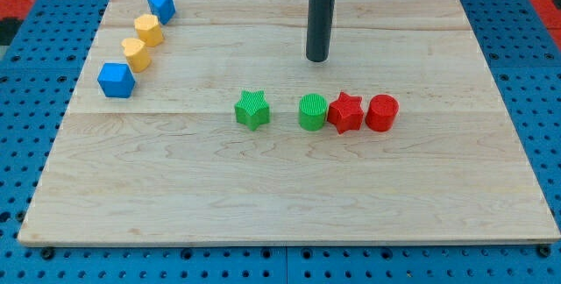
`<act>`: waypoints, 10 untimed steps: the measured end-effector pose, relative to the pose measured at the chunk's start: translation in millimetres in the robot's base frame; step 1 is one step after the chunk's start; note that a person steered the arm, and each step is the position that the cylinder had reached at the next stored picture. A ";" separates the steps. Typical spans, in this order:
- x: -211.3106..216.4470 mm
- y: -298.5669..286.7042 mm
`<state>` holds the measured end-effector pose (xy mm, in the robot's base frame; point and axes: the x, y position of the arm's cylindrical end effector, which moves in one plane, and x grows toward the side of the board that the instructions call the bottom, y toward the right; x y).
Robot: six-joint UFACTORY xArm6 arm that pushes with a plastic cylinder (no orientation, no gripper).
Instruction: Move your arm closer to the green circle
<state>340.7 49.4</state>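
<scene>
Green circle (313, 112) seen mid-table (175, 196), touching red star (345, 113), green star (252, 110) apart at view's left. My tip (317, 59) placed above circle, near, not touching. No hand fitted: nothing grasped.

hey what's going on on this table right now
My tip is near the view's top of the wooden board, just above the green circle and apart from it. That circle sits in a row: green star to its left, red star touching its right, then red circle.
</scene>
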 end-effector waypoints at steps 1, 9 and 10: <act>0.0 0.0; 41.0 -47.0; 46.6 -47.0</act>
<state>387.4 2.4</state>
